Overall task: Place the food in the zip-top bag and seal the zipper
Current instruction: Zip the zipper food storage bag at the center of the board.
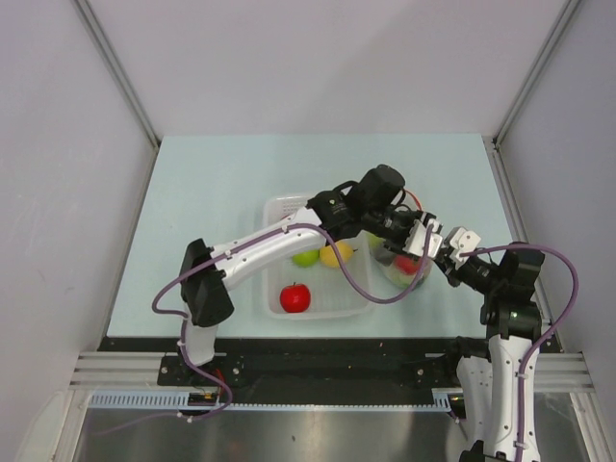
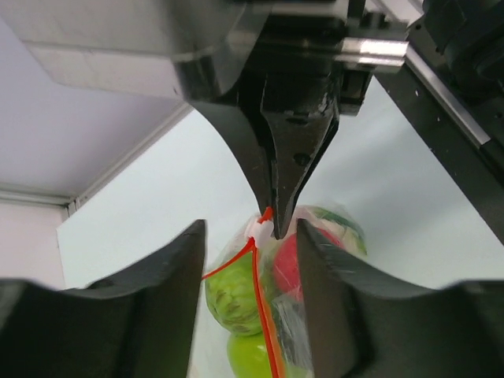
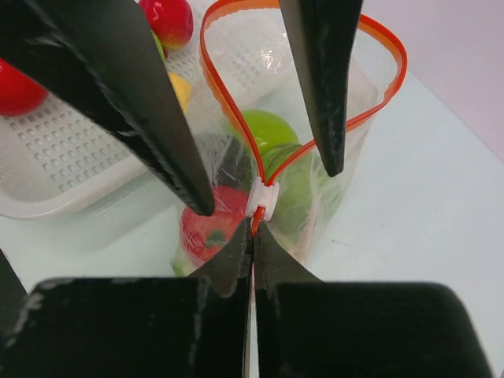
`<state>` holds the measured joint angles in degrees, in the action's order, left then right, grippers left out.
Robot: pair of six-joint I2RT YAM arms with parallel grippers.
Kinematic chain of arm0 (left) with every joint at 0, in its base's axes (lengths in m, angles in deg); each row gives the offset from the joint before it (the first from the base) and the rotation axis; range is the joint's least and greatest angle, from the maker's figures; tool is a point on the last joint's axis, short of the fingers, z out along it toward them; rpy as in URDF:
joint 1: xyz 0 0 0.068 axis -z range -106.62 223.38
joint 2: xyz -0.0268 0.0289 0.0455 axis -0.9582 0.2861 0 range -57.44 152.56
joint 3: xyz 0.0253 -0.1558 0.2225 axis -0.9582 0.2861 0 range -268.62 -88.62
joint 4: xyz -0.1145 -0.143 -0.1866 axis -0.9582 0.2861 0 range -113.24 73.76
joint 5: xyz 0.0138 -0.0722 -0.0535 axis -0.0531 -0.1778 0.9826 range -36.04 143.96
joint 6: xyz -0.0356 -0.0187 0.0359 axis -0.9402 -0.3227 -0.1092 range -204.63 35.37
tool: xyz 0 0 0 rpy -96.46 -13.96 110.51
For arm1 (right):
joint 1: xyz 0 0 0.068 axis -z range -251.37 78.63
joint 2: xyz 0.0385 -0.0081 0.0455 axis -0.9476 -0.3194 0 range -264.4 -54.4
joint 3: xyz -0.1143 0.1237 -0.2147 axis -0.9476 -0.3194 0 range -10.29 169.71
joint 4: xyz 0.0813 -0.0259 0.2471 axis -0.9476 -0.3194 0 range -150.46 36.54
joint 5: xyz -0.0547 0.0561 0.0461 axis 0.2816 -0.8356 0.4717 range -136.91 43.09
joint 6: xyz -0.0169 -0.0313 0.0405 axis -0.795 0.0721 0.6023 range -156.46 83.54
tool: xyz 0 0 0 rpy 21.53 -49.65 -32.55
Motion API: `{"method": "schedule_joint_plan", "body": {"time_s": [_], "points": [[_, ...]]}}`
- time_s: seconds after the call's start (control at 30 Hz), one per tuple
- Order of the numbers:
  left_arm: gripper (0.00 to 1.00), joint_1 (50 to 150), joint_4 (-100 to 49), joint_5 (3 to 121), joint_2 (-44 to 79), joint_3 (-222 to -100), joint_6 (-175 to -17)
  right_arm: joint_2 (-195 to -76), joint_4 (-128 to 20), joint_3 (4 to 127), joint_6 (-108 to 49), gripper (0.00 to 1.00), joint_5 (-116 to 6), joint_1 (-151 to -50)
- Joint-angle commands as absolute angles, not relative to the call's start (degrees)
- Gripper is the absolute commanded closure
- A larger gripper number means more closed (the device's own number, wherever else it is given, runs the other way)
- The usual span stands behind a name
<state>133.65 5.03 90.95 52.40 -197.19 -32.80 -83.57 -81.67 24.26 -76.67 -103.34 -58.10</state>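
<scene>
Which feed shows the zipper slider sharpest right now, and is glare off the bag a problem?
Right wrist: slider and zipper sharp, only mild sheen on the bag. Left wrist: slider small at the right tool's tip, the left tool's fingers black and soft-focused. Top external: even light, soft shadows, but arms cover the bag mouth.

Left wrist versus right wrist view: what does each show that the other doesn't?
Left wrist only: the right arm's grey wrist housing. Right wrist only: the white basket holding a red fruit, and the zip-top bag's mouth looped open. Both: the right end effector shut on the zipper by its white slider, the left end effector open.
</scene>
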Motion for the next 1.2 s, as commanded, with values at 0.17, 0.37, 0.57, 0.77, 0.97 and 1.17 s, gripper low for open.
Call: {"method": "schedule_joint_plan", "body": {"time_s": [0.17,0.37,0.57,0.77,0.97,1.17], "points": [[0.67,133.9,9.8,88.9,55.8,-203.2,-29.3,-82.9,-81.3,24.7,-78.2,1.00,-103.9,-57.8],[0.90,133.8,10.4,88.7,56.0,-202.9,-28.2,-83.3,-81.4,24.6,-78.0,1.00,-103.6,-57.8],[0.79,133.2,11.3,88.5,55.9,-202.3,-27.9,-83.1,-81.4,24.7,-78.0,1.00,-103.6,-57.8],[0.42,133.6,8.4,89.9,55.3,-202.4,-30.1,-84.1,-80.5,24.7,-78.0,1.00,-104.2,-57.8],[0.50,134.2,10.0,91.4,56.2,-203.2,-29.1,-84.4,-79.5,24.7,-77.2,1.00,-104.1,-57.8],[0.64,134.7,10.7,92.3,56.5,-203.2,-28.4,-84.9,-78.9,24.7,-76.8,1.00,-104.0,-57.8]]}}
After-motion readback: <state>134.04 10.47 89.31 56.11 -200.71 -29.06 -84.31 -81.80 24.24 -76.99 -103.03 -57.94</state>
